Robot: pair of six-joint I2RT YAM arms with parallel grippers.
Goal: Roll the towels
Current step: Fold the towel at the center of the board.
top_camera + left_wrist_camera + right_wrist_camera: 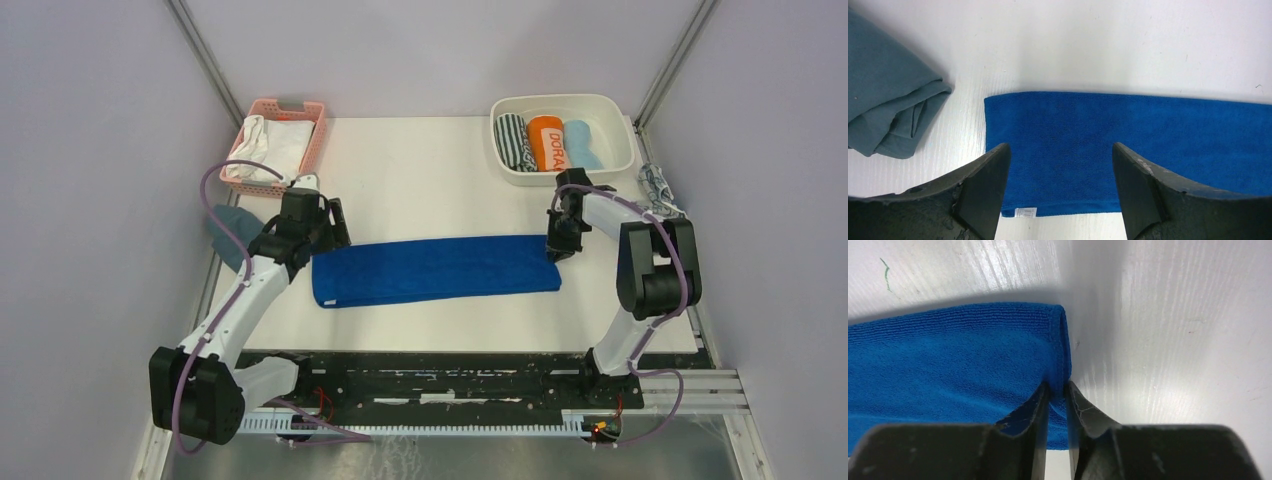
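Observation:
The royal blue towel (435, 270) lies flat on the white table as a long folded strip. My left gripper (330, 228) hovers open over its left end, and the towel (1073, 135) shows between the wide-apart fingers (990, 180). My right gripper (558, 245) is at the strip's right end, its jaws shut on the towel's short edge (1060, 340). A light blue towel (582, 145) sits rolled in the white bin. A whitish patterned towel (660, 188) lies bunched at the table's right edge.
The white bin (620, 125) at the back right also holds a striped roll (511, 140) and an orange roll (546, 143). A pink basket (300, 110) with white cloths stands at the back left. A teal-grey cloth (888, 110) lies crumpled left of the towel.

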